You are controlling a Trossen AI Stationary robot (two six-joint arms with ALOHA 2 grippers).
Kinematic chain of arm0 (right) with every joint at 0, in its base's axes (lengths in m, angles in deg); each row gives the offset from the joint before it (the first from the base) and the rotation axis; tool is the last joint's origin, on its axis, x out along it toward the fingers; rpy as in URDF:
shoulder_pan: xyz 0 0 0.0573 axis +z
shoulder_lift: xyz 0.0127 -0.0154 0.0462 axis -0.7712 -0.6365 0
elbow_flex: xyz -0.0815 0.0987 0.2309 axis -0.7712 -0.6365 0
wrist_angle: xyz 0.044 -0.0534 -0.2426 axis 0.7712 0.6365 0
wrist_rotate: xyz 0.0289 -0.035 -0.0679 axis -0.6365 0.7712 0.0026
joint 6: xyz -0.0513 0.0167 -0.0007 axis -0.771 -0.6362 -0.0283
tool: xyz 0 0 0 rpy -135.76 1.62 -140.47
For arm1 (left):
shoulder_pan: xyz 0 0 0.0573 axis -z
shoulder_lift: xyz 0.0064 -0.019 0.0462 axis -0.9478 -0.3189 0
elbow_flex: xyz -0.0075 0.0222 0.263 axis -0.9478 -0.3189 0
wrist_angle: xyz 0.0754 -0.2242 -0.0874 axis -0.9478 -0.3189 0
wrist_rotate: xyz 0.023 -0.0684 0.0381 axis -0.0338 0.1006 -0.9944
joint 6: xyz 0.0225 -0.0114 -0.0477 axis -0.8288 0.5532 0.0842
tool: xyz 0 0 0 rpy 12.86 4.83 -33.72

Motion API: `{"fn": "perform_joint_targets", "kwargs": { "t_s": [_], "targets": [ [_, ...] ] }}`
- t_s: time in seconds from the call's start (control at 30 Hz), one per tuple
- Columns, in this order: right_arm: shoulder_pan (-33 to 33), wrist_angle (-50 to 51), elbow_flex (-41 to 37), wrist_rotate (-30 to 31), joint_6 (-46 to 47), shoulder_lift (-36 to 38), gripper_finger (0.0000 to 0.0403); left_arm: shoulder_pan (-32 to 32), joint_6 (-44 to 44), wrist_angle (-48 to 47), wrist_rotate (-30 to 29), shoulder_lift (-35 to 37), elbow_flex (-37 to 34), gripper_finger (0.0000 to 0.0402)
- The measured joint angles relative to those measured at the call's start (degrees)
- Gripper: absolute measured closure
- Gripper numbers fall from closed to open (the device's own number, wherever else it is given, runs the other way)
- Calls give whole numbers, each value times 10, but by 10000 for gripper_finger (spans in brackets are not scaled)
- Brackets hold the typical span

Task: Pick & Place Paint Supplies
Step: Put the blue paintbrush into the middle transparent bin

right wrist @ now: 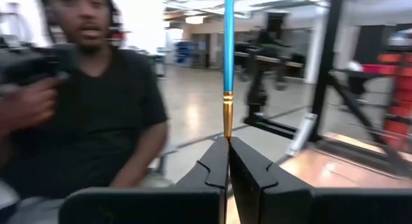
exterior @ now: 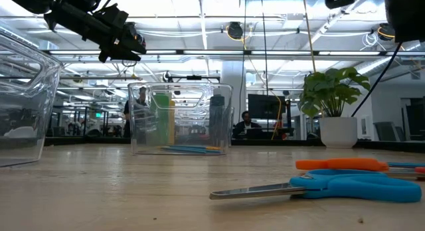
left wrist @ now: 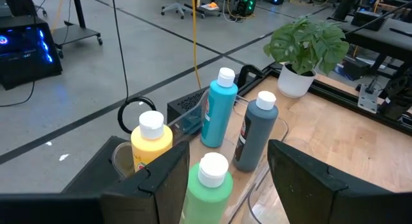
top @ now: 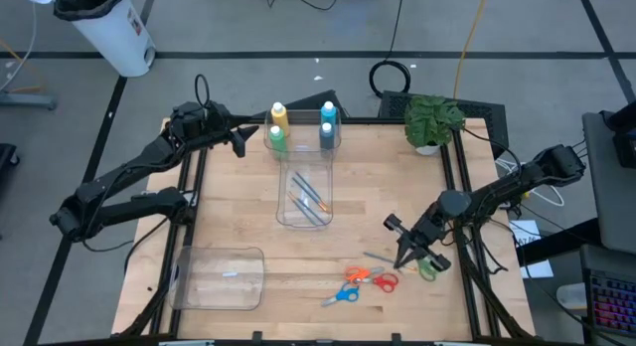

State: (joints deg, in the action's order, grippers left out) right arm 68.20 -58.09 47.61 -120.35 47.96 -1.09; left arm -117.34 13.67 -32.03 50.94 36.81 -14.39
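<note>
Off-task clutter on and around your table

You have a potted plant (top: 433, 121) at one o'clock, orange scissors (top: 373, 278), blue scissors (top: 341, 296) and a green pair (top: 426, 268) near five o'clock, a clear bin (top: 219, 277) at seven, a white bin (top: 104, 26) off the table at eleven, and a person (right wrist: 96, 102) beyond it.

Grey floor (top: 248, 28) crossed by dark lines surrounded the wooden desk (top: 248, 227). A white bin (top: 109, 28) with a black liner stood beyond the desk's far left corner. Ceiling strip lights (exterior: 199, 35) shone overhead, and a person (right wrist: 96, 102) in a black shirt sat beside the desk
</note>
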Motion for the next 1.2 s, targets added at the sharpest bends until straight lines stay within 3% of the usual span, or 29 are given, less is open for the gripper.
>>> {"fn": "perform_joint_targets", "kwargs": {
  "t_s": [0.13, 1.2],
  "targets": [
    [0, -2, 0, -57, -1, 0, 403, 0, 0, 0, 0, 0, 0, 188],
    [0, -1, 0, -56, -9, 0, 403, 0, 0, 0, 0, 0, 0, 188]
  ]
}}
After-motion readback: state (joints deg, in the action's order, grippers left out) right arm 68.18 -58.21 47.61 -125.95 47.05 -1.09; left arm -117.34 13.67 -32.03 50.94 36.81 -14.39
